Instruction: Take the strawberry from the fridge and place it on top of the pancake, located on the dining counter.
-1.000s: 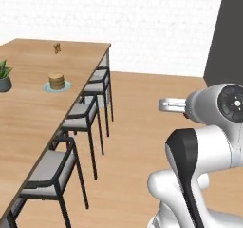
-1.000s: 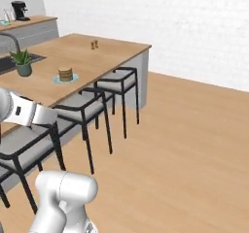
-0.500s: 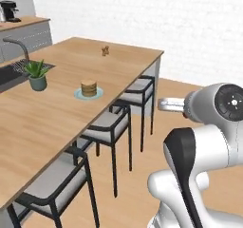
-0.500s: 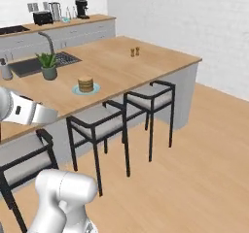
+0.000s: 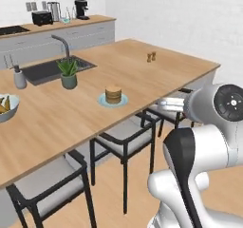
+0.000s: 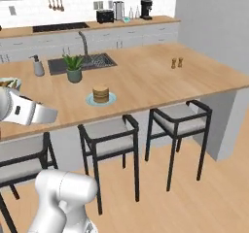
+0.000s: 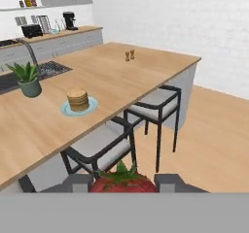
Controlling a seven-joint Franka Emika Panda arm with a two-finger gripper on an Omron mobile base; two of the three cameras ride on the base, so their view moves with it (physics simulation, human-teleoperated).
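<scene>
The red strawberry (image 7: 123, 182) with its green leafy cap sits between the two dark fingertips (image 7: 168, 182) of my gripper (image 7: 121, 184), which is shut on it, at the bottom of the hand view. The pancake (image 7: 78, 100) stack rests on a pale blue plate (image 7: 65, 109) on the wood-grain dining counter (image 7: 121, 79), ahead and to the left of the gripper; the pancake (image 5: 113, 94) (image 6: 100, 94) sits near the counter's front edge. The gripper hangs off the counter, short of the stools. The fridge is out of view.
Black stools with grey seats (image 6: 179, 118) (image 6: 108, 129) line the counter's near side. On the counter stand a potted plant (image 6: 73, 68), a sink with dark faucet (image 6: 82, 61), a soap bottle (image 6: 38, 66), salt and pepper shakers (image 6: 176, 62) and a fruit bowl (image 5: 5, 107). Open wood floor lies to the right.
The whole scene has shifted in both base views as the base turned and drove toward the dining counter, which now looks larger and closer. The arm keeps its pose.
</scene>
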